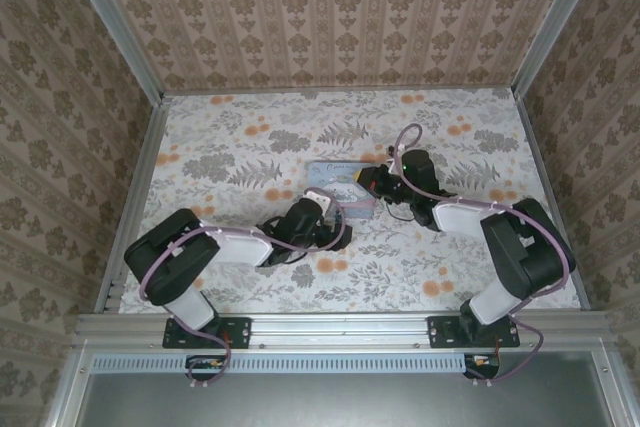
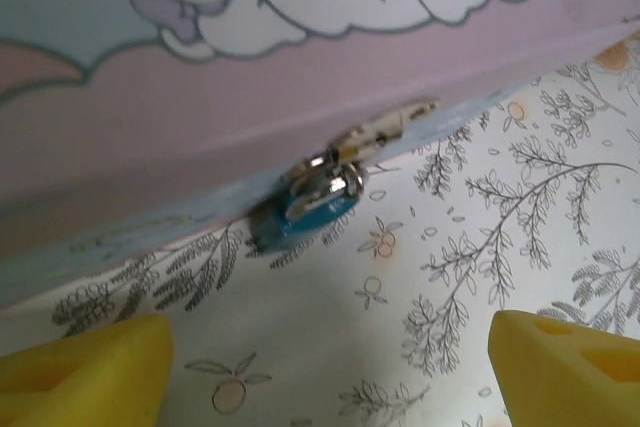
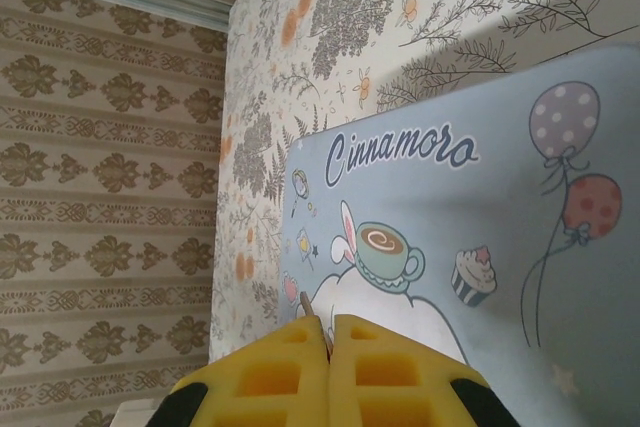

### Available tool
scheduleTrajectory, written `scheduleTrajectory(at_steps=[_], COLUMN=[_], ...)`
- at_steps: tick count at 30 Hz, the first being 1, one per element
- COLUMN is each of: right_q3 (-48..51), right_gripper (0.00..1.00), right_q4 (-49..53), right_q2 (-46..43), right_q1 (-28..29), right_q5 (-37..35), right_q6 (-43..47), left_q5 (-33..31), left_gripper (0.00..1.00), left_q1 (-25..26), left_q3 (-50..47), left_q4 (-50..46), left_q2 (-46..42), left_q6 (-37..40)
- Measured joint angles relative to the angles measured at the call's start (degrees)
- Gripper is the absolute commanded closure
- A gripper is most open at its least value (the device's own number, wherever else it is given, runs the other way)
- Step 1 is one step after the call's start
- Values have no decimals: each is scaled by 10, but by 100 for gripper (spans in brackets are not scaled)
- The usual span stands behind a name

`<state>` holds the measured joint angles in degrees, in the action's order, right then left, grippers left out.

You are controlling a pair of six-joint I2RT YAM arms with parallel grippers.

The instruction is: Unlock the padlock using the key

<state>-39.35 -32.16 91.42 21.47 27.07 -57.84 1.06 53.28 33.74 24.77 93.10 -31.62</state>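
The small teal padlock point(image 2: 312, 205) hangs by its metal shackle from the hasp point(image 2: 385, 127) on the front of the pastel cartoon tin point(image 2: 300, 67), low against the table. My left gripper point(image 2: 325, 377) is open just in front of it, yellow fingers point(image 2: 80, 367) wide apart, touching nothing. My right gripper point(image 3: 330, 332) is shut over the tin's lid point(image 3: 450, 227), and the thin brownish tip of the key point(image 3: 306, 305) sticks out between its pads. From above, the left gripper point(image 1: 318, 205) is at the tin's point(image 1: 335, 175) near edge and the right gripper point(image 1: 366, 178) at its right end.
The floral tablecloth point(image 1: 250, 147) covers the table, which is enclosed by patterned walls point(image 1: 330, 17) at the back and both sides. A metal rail point(image 1: 340, 332) runs along the near edge by the arm bases.
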Motion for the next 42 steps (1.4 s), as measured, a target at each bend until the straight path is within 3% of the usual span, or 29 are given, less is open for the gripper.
scheduleTrajectory(at_steps=[10, 42], right_q3=[-17, -17], right_gripper=[100, 100], right_q4=[-30, -80], right_q2=[45, 73], right_q1=[0, -14], right_q5=[8, 19], right_q6=[-10, -10], left_q5=[37, 87], left_gripper=[20, 27], left_q1=[-27, -31], left_q3=[25, 101], left_q4=[28, 110], left_q2=[41, 143], left_q6=[33, 68])
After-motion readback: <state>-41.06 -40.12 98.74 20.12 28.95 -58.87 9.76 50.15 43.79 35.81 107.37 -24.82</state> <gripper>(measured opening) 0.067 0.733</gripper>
